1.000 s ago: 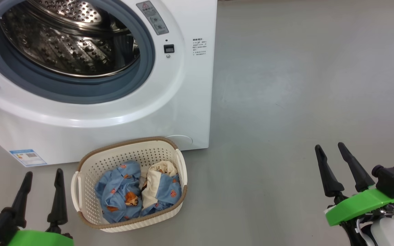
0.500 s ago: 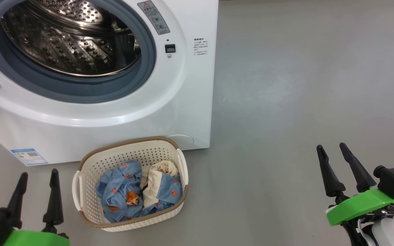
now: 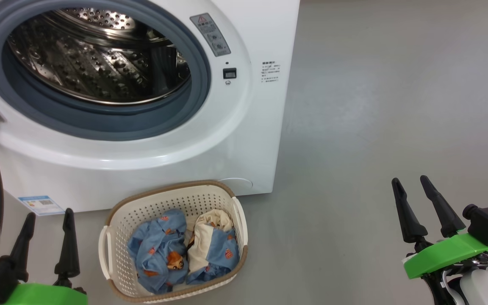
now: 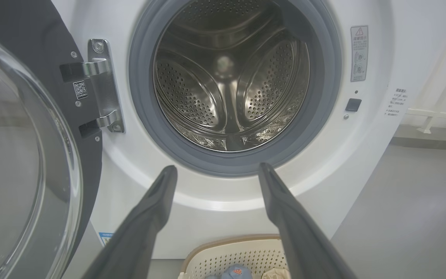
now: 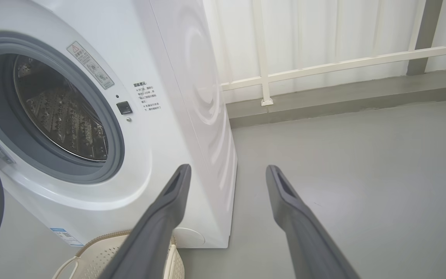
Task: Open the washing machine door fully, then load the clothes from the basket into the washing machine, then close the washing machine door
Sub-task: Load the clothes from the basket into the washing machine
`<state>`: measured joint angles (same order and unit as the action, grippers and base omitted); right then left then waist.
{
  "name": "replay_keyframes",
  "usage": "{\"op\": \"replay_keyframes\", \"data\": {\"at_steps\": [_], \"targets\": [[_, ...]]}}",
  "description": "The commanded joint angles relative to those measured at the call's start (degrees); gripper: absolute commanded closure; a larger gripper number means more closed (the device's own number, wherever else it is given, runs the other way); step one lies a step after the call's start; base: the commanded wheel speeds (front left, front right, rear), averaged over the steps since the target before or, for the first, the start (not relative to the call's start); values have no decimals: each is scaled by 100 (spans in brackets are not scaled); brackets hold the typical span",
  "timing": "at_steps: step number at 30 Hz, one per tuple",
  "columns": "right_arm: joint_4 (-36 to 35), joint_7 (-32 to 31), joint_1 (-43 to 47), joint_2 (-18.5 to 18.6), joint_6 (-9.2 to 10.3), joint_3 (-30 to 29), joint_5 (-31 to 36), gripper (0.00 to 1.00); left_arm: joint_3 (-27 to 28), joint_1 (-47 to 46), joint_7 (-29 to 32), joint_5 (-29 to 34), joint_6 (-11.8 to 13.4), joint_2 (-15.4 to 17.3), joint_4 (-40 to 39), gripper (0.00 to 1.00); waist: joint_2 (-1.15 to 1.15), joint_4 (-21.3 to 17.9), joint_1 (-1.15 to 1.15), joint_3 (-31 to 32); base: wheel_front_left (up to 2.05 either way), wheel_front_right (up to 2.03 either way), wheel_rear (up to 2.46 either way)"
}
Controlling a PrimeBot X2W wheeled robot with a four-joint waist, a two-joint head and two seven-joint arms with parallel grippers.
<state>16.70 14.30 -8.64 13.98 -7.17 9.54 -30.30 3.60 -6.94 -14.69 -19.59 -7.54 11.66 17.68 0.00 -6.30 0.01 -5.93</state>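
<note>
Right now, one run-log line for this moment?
washing machine door: open | drum: empty | clothes: in basket | left gripper: jaws open, empty | right gripper: jaws open, empty

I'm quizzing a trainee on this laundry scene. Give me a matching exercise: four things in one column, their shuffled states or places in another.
Things:
1. washing machine door
2. clothes
3. steel drum
4. left gripper

States:
A. spread wide, gripping nothing
B. swung open on its hinge
C. lying in the basket
D. no laundry inside

Pairs: 1-B, 2-C, 3-D, 4-A
</note>
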Motion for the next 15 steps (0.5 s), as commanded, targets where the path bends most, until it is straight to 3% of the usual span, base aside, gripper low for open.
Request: {"op": "replay_keyframes", "data": {"at_steps": [1, 15], "targets": [[-141, 70, -64, 67, -32, 99, -8, 0, 148, -198, -30, 26, 6, 172, -108, 0, 0, 2, -1, -21, 82, -82, 0], [-139, 70, -81, -2, -32, 101, 4, 0, 66, -193, -30, 61, 6, 20, 115, 0, 0, -12, -1, -53, 15, -15, 0]]}}
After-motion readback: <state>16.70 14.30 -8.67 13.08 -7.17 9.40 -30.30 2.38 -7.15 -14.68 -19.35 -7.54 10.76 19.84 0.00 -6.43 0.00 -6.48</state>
